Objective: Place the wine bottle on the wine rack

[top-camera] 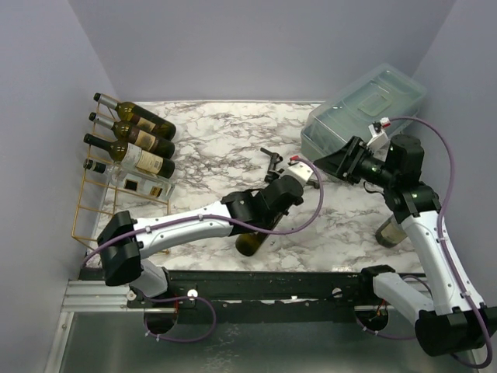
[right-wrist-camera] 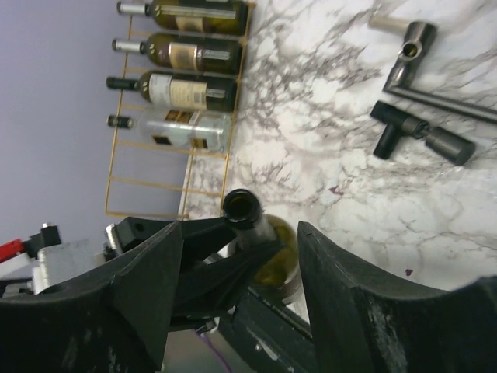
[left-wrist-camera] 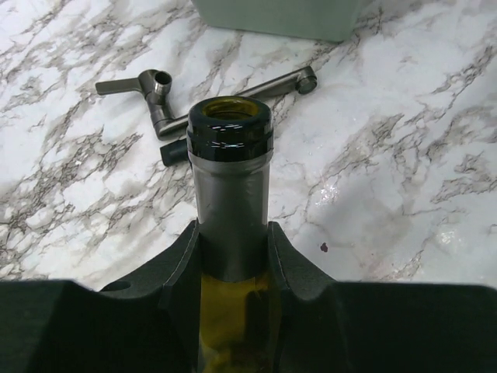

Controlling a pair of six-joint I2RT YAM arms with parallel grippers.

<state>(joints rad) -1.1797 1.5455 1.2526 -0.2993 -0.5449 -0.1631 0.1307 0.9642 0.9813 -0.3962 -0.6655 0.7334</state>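
A green wine bottle (top-camera: pixel 250 244) with an open mouth is tilted near the table's front edge. My left gripper (top-camera: pixel 273 200) is shut on its neck. In the left wrist view the neck (left-wrist-camera: pixel 231 179) stands out between the closed fingers (left-wrist-camera: pixel 299 268), its mouth pointing towards the far side. The gold wire wine rack (top-camera: pixel 93 214) stands at the far left and holds several bottles (top-camera: pixel 136 138) in its upper tiers; its lower tiers are bare. My right gripper (top-camera: pixel 339 163) is open and empty at the right, facing the held bottle (right-wrist-camera: pixel 260 233) and the rack (right-wrist-camera: pixel 147 183).
A translucent grey lidded box (top-camera: pixel 365 109) sits at the back right. Dark metal tool parts (top-camera: pixel 272 159) lie mid-table, also in the left wrist view (left-wrist-camera: pixel 155 85). Another bottle (top-camera: pixel 390 231) stands by the right arm. Purple walls close in left and right.
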